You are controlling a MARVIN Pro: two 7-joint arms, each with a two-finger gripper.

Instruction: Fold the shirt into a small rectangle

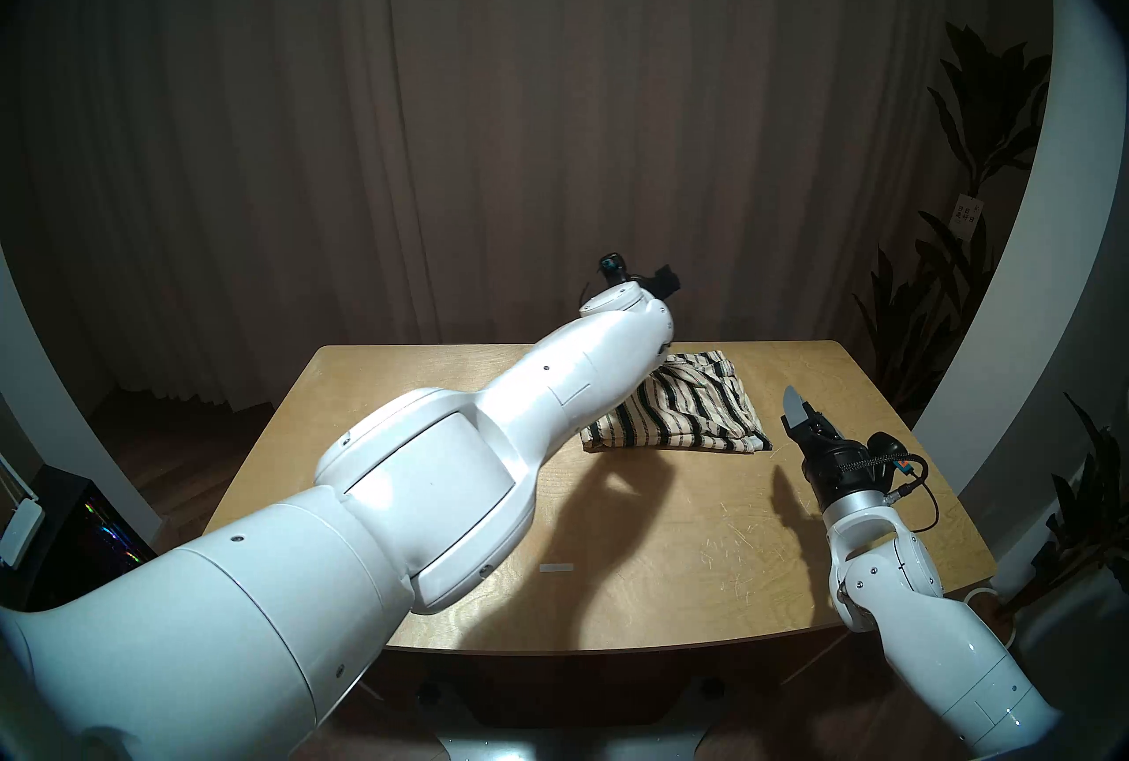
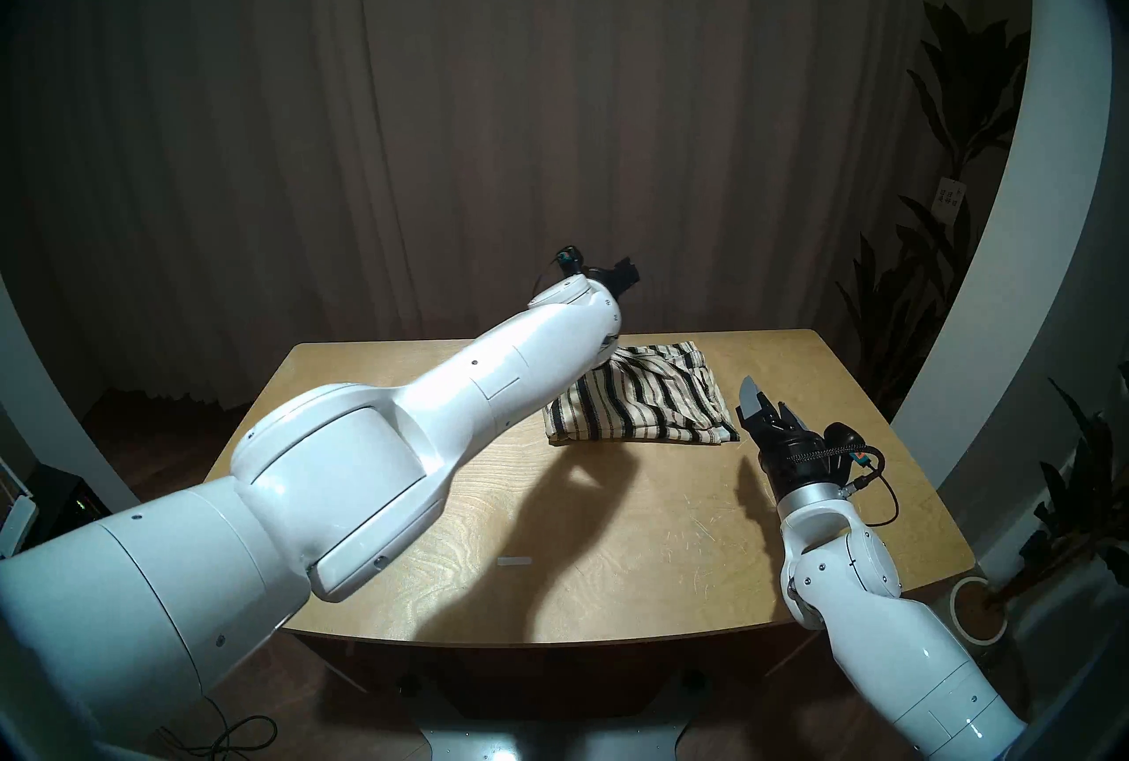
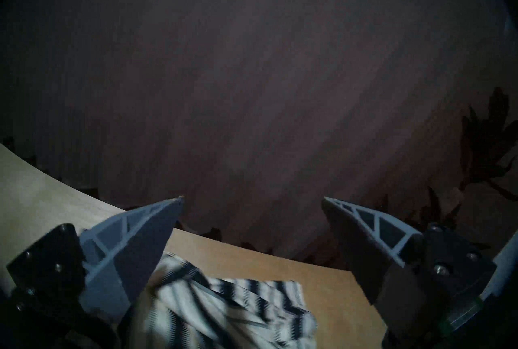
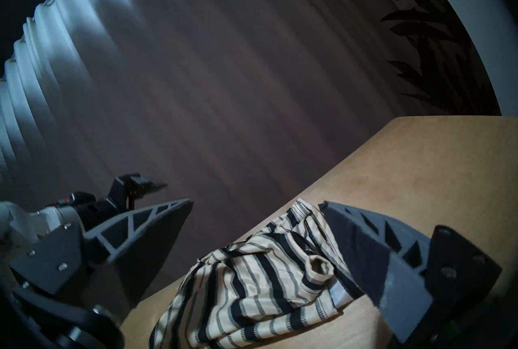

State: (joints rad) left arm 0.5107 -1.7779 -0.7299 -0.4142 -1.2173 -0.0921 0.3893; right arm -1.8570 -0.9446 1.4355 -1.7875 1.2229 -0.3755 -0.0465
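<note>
The shirt (image 1: pixel 678 411), cream with black stripes, lies as a rough folded bundle on the far right part of the wooden table (image 1: pixel 427 436). Its near edge is straight and its far part is rumpled. A sleeve cuff (image 4: pixel 319 264) lies on top. My left gripper (image 3: pixel 252 198) hangs open and empty in the air above the bundle's far left corner, pointing at the curtain. My right gripper (image 1: pixel 794 408) hovers just right of the shirt (image 4: pixel 252 284), well above the table, open with nothing between its fingers.
My left arm (image 1: pixel 427 466) stretches across the table's middle and hides the shirt's left end. A small white tape mark (image 1: pixel 557 568) sits near the front. Brown curtains hang behind, potted plants (image 1: pixel 977 130) stand to the right, and a dark box (image 1: pixel 73 527) stands at the left.
</note>
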